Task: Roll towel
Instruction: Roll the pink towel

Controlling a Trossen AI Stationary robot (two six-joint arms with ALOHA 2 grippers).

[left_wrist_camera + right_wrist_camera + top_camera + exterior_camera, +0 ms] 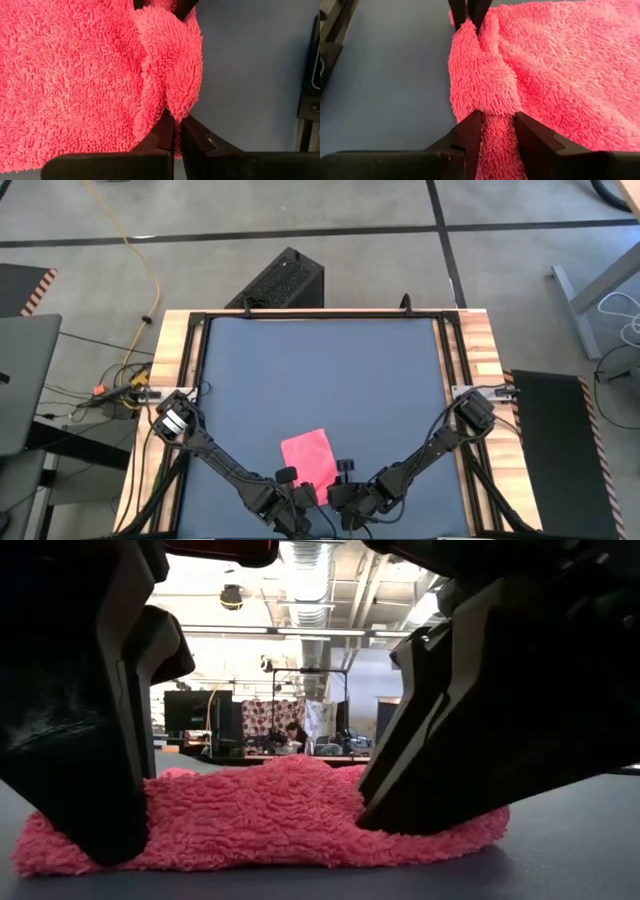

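Pinching the towel's [309, 457] 6 o'clock edge, your left tool [176, 131] gripped soft, limp pile; hold hems.

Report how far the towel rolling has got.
Done: the left pincer has gripped the near edge of the pink towel on the grey mat. In hand: the left pincer pinches a raised fold along that edge. Left: most of the towel lies flat, with no roll formed yet.
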